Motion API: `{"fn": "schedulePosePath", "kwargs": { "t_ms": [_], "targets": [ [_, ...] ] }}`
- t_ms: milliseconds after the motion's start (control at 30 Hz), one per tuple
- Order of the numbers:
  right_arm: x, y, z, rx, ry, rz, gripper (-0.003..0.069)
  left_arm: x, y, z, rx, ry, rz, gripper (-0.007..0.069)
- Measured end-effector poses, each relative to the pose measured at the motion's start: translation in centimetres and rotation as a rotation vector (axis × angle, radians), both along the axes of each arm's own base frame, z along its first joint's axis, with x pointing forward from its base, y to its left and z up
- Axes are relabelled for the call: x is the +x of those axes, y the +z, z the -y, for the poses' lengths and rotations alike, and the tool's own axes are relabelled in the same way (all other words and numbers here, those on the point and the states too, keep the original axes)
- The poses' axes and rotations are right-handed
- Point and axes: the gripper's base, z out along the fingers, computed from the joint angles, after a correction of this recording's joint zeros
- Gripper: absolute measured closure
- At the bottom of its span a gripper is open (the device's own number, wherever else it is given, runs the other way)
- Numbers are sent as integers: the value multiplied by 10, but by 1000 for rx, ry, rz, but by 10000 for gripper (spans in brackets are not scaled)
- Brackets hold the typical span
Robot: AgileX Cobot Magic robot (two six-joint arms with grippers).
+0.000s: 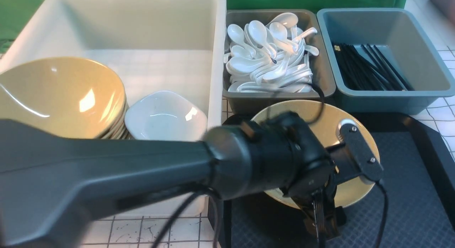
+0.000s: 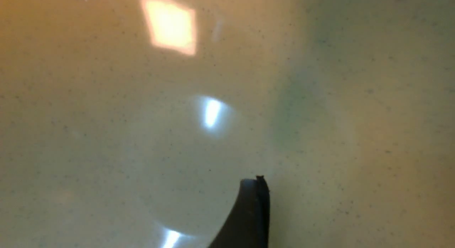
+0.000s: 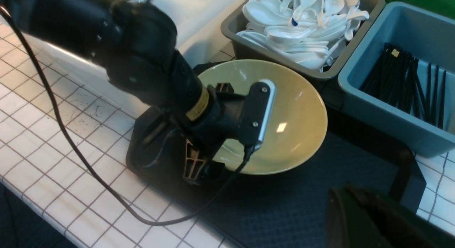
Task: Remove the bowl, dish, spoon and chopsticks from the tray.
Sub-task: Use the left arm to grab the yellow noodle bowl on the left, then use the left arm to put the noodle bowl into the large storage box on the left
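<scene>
The yellow bowl (image 1: 357, 134) sits tilted over the back-left part of the black tray (image 1: 408, 194). My left gripper (image 1: 318, 217) is closing on the bowl's near rim. The left wrist view is filled by the bowl's inside (image 2: 142, 116), with one finger (image 2: 253, 212) lying on it. The right wrist view shows the bowl (image 3: 295, 109), the left gripper (image 3: 199, 168) and the tray (image 3: 302, 205). My right gripper (image 3: 340, 191) hangs over the tray, shut and empty. A white dish (image 1: 165, 116) lies in the white bin. No spoon or chopsticks show on the tray.
A large white bin (image 1: 217, 45) at the back left holds a stack of yellow bowls (image 1: 60, 95) beside the dish. A grey bin (image 1: 323, 80) holds several white spoons (image 1: 270, 59). A blue-grey bin (image 1: 426, 38) holds black chopsticks (image 1: 369, 70). White tiled table lies around the tray.
</scene>
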Motion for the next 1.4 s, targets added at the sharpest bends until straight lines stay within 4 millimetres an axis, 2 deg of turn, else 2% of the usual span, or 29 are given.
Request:
{"fn": "schedulePosePath", "kwargs": {
  "t_ms": [133,167,200,267,400,433,500,633,767,1000,1100,1233,1400],
  "targets": [
    [0,0,0,-8,5,4,615,2,-4,4,-7,18,22,246],
    [0,0,0,-9,5,5,615,2,-5,4,-10,27,19,304],
    [0,0,0,-9,5,4,615,0,-6,4,-5,33,10,402],
    [0,0,0,-12,6,6,615,-3,-2,6,9,2,38,485],
    [0,0,0,-11,7,6,613,-8,17,4,-19,10,53,576],
    [-1,0,0,-10,7,9,612,-12,27,2,-44,27,45,601],
    [-3,0,1,-7,6,15,612,-21,41,0,-70,36,34,609],
    [-7,0,4,-1,6,28,612,-48,83,-3,-186,37,11,608],
    [-7,0,4,0,6,29,612,-61,126,-14,-321,9,57,608],
    [-7,0,4,5,2,26,612,-80,174,-40,-432,-11,97,608],
    [-7,0,4,7,2,28,612,-86,196,-63,-438,9,117,608],
    [-5,3,-2,32,50,49,612,-87,220,-107,-359,111,202,608],
    [12,13,-21,73,152,98,612,-84,234,-150,-230,295,306,608]
  ]
}}
